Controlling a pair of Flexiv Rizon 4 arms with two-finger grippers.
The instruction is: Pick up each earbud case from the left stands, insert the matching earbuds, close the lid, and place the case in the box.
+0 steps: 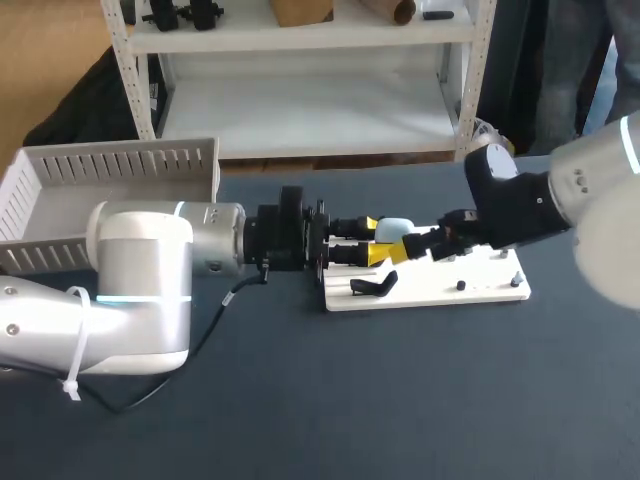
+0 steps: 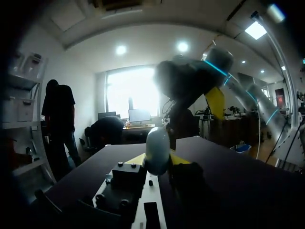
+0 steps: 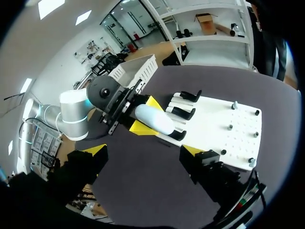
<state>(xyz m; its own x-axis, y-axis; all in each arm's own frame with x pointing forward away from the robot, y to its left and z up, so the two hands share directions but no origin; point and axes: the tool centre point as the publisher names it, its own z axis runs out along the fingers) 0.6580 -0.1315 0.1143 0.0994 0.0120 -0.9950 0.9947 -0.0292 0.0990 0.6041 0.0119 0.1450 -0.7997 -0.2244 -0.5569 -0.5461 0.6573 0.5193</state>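
My left gripper (image 1: 376,240) is closed on the earbud case (image 1: 395,230). In the left wrist view one yellow tip presses on each side of it. The case is held in the air over the left end of the white board (image 1: 470,292), not resting on any stand.

My right gripper (image 3: 144,150) has its fingers spread wide with nothing between them, and the case is ahead of it. In the head view it is just to the right of the case. I cannot tell if it touches the case.

Nearest to me on the board is one black stand (image 1: 374,287), and it is empty. Behind it is the held case. Farther to the right the board carries some small dark pegs, and I cannot make out any earbuds there. Far on the left is the white slotted box (image 1: 110,165), well apart from the case.

I judge the case to be light, rigid and smooth, with a rounded shell, so it can slip or turn between the fingers. The lid looks shut, but the seam is too small to see. The grip should stay on the lower body, on the two flat sides, so the lid half is free for the right gripper to open. The squeeze should be moderate, because the hinge is probably the weak part.
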